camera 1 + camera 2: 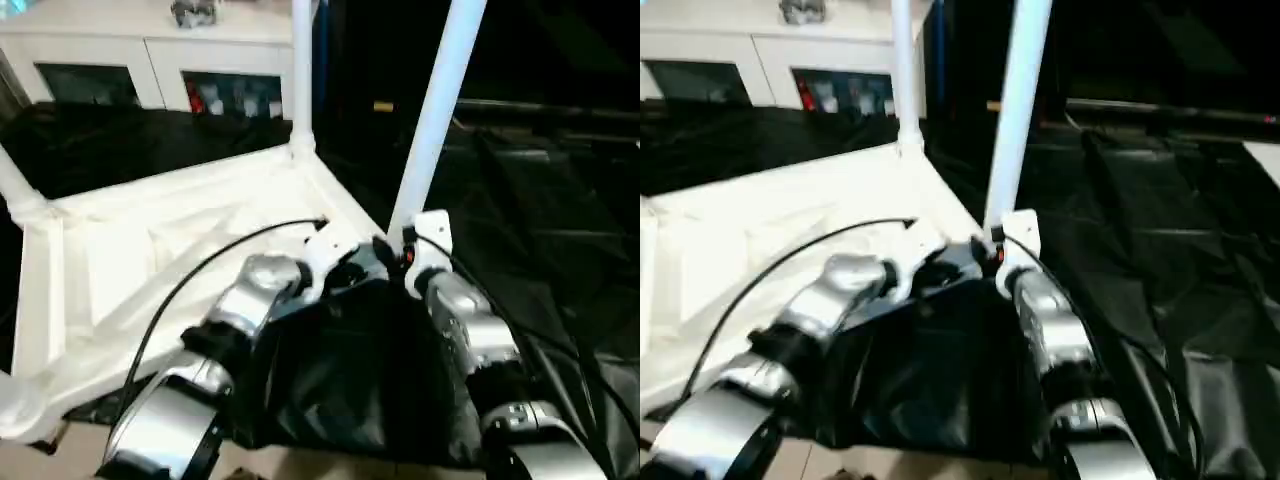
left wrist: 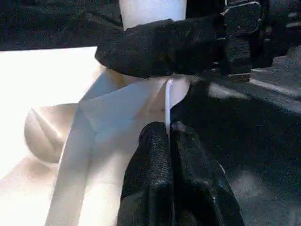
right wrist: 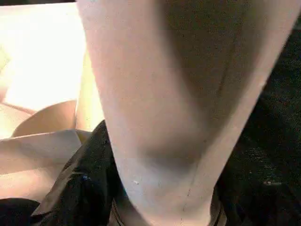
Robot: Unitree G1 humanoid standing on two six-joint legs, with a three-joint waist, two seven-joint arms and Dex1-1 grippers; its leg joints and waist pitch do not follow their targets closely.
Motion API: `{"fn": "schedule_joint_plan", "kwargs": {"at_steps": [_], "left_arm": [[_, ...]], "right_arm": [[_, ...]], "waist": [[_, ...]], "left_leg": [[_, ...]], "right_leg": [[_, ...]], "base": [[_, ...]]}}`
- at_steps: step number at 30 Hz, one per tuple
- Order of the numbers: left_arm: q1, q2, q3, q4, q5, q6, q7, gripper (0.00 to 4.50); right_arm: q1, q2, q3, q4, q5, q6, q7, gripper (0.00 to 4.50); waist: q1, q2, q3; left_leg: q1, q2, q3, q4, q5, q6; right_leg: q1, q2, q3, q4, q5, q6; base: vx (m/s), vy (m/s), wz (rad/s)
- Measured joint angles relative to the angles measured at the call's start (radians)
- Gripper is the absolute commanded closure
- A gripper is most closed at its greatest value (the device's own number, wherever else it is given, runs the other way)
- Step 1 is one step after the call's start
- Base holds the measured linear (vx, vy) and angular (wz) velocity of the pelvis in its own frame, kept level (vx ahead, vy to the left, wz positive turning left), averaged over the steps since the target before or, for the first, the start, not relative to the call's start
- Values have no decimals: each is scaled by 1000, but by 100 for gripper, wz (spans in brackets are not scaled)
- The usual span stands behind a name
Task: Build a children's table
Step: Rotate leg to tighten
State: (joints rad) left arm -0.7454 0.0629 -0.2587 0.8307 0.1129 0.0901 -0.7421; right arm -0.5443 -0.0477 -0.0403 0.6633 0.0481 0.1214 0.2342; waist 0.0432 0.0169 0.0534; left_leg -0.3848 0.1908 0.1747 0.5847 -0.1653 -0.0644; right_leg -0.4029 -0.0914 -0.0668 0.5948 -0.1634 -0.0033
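Observation:
The children's table lies upside down, its white top (image 1: pixel 180 260) ribbed side up on black cloth. A leg (image 1: pixel 301 70) stands in the far corner socket and another (image 1: pixel 15 180) rises at the far left. At the near right corner a third leg (image 1: pixel 440 100) stands tilted to the right. My right gripper (image 1: pixel 400 250) is opening around its base, one black finger (image 2: pixel 164 47) wrapping the tube just above the socket. My left gripper (image 2: pixel 168 129) is shut on the thin raised rim of the top right beside that socket.
A white cabinet (image 1: pixel 150 50) with glass doors stands behind the table. Black cloth (image 1: pixel 560 200) covers the floor to the right, and more of it (image 1: pixel 340 370) is bunched between my forearms. A black cable (image 1: pixel 190 270) arcs over the top to my left wrist.

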Motion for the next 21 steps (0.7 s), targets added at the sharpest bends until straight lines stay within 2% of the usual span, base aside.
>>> {"fn": "schedule_joint_plan", "kwargs": {"at_steps": [2, 5, 8, 12, 14, 18, 21], "left_arm": [[-1, 3, -2, 2, 0, -7, -3, 450], [-1, 6, -3, 2, 0, -12, -13, 450], [-1, 8, -5, 7, 0, -25, -18, 450], [-9, 6, -16, 30, 2, -59, -23, 450], [-10, 4, -24, 34, 4, -76, -38, 450], [-10, 7, -26, 32, 4, -86, -53, 450], [-2, 18, -29, 21, 4, -98, -75, 450]], "right_arm": [[5, -1, -3, -7, 2, 0, 28, 133], [33, -22, 6, -36, -1, -8, 73, 91], [77, -66, 43, -94, -2, -13, 140, 91], [123, -131, 50, -159, 6, -12, 230, 91], [170, -197, 47, -226, 37, -1, 309, 91], [246, -301, 22, -299, 89, 11, 441, 91], [312, -407, -19, -356, 146, 36, 553, 91]], "waist": [[2, 0, 0], [5, 0, 0], [8, 2, 1], [13, 3, 1], [20, 5, 1], [25, 5, 1], [34, 5, 1]], "left_leg": [[0, 0, 0, 0, 0, 0], [0, 1, 0, -1, 0, 0], [0, 1, 0, -1, 0, 0], [0, 1, 0, -1, 0, 0], [0, 1, 0, -1, 0, 0], [-1, 0, 0, -1, 0, 1], [-1, 1, 1, 0, 0, 2]], "right_leg": [[0, 0, 0, 0, 0, 1], [0, 0, -1, 0, 0, 1], [0, 0, 0, 0, 0, 1], [0, 0, -1, 0, -1, 1], [0, 0, -1, 0, -1, 2], [0, 0, -1, 0, -1, 2], [0, 0, -1, 0, -2, 3]], "base": [[0, 0, 0], [0, 0, 0], [0, 0, 0], [0, 0, 0], [0, 0, 0], [0, 0, 0], [0, 0, 0]]}}
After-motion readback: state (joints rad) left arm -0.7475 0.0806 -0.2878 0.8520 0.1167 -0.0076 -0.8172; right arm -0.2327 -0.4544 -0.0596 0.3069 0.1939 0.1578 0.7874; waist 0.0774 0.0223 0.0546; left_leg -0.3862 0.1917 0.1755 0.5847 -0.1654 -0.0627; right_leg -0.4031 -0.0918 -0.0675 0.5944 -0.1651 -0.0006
